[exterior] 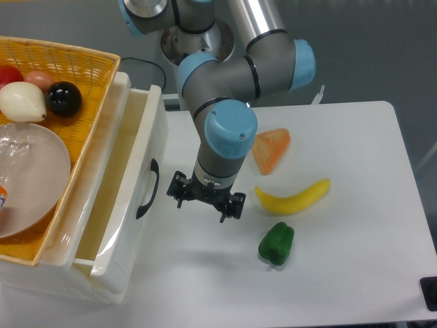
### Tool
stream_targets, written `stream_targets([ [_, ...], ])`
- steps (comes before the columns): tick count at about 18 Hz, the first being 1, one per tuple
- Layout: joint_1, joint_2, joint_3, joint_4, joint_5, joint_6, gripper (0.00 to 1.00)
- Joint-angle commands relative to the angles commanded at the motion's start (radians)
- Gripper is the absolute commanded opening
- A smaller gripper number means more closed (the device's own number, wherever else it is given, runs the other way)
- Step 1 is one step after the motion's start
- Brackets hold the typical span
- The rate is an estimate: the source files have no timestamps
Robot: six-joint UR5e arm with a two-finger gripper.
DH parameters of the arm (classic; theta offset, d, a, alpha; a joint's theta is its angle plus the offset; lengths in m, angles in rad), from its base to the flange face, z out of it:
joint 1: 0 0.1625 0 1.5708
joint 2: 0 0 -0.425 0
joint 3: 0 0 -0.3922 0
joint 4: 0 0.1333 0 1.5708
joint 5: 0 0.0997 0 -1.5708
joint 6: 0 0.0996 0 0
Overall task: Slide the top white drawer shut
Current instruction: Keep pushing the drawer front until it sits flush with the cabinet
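The gripper [206, 199] hangs over the table [355, 239] just right of the drawer [119, 205], fingers spread apart with nothing between them. It isn't touching the drawer front; there's a small gap between the left finger and the dark handle [146, 189].

There's only the one fixed camera view. The drawer is at the left edge of the table, pulled out, with its inside visible and nothing to be seen in it. A yellow basket [82, 75] sits on top of the cabinet and overhangs part of the drawer opening. In the basket there's a black ball [63, 98], a white onion-shaped thing [22, 102], something red [9, 74] and a pale pink plastic bowl [27, 178].

On the table to the right of the gripper: an orange wedge [270, 149], a banana [292, 197] just beside the right finger, and a green pepper [276, 243] a bit below it. Nothing lies between the gripper and the drawer front.
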Motion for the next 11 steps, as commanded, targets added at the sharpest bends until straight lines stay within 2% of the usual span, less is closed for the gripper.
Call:
stream_targets([
  [4, -0.003, -0.011, -0.017, 0.023, 0.002, 0.000, 1.00],
  [11, -0.023, -0.025, -0.020, 0.018, 0.005, -0.005, 1.00],
])
